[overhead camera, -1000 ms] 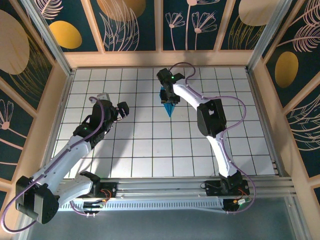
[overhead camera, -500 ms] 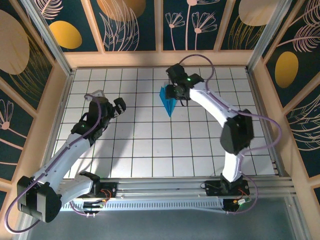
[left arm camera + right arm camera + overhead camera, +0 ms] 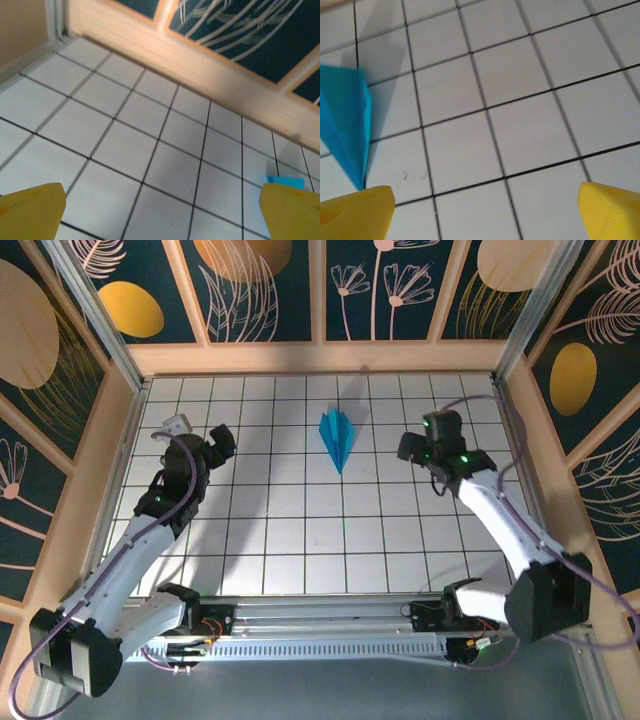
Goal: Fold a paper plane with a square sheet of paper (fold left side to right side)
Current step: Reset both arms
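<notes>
White tiles ruled with dark lines cover the bench (image 3: pixel 300 540), which is walled in by pale wooden frames (image 3: pixel 320 358) and dark teal panels (image 3: pixel 270 290) painted with leaves and gold ovals. The left arm (image 3: pixel 140 530) reaches up the left side of the bench and the right arm (image 3: pixel 500 510) up the right side, both well apart from the paper plane (image 3: pixel 337 439). The plane, a narrow cyan-blue dart with creased wings, lies flat on the tiles between them, toward the far wall, its pointed nose aimed at the near edge. Seen from the right wrist, it sits at the left border of the view, just beside one yellow fingertip but not between the two. The left gripper (image 3: pixel 222 440) hangs over bare tiles, its yellow fingers (image 3: pixel 30 210) spread wide with nothing between them. The right gripper (image 3: pixel 410 447), turned toward the plane, also stands wide apart and holds nothing.
</notes>
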Robot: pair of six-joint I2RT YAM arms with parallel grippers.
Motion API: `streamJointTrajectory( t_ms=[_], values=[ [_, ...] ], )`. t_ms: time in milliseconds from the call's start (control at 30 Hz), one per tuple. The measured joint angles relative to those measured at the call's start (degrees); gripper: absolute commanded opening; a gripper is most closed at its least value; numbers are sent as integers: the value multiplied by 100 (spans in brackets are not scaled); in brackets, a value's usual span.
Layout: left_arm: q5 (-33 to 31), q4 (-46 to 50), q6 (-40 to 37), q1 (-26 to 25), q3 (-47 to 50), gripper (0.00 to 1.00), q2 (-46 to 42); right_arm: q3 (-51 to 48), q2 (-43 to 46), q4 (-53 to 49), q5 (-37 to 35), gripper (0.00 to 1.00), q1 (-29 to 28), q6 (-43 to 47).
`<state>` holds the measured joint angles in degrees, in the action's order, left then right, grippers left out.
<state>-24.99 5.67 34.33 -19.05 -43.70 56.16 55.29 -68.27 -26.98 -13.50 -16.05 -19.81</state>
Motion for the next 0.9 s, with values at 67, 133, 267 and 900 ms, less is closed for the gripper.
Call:
streamJointTrajectory(
  t_ms=[67,133,267,900],
  values=[
    [-236,-229,-160,0,160,99,-151,-356,402,313,22,99,295,107],
    [-424,-470,-385,4,293,99,-214,-688,726,697,66,99,603,197],
    [-750,-907,-868,4,431,99,-162,-1416,1145,1552,214,99,1228,356],
    [-1368,-2225,-1781,295,933,99,1010,-3722,-234,6253,979,99,2133,1075]
  ],
)
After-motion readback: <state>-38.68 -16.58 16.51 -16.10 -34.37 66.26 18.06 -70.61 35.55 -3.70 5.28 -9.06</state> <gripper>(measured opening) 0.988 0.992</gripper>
